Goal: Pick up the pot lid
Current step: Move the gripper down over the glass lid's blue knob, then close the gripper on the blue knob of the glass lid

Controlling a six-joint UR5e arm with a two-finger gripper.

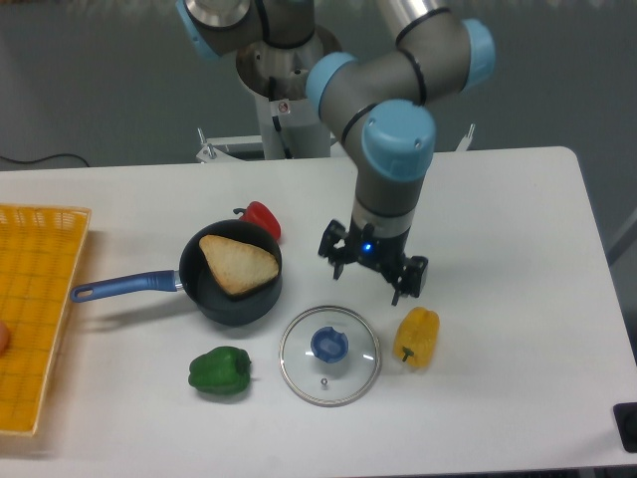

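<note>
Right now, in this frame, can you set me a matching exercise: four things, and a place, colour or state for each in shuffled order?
1. bread slice
2. pot lid
3. gripper
4. yellow pepper

A. open, above the table
B. just right of the lid in the picture
C. inside the frying pan
D. clear, with a blue knob

Pairs: 1-C, 2-D, 3-A, 4-B

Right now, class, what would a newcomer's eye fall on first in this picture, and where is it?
Probably the big arm reaching in from the top, its open gripper hanging just beyond the glass lid with its blue knob. Next, perhaps the black pan at left centre, holding bread, its blue handle pointing left. The yellow tray glows at the left edge.
</note>
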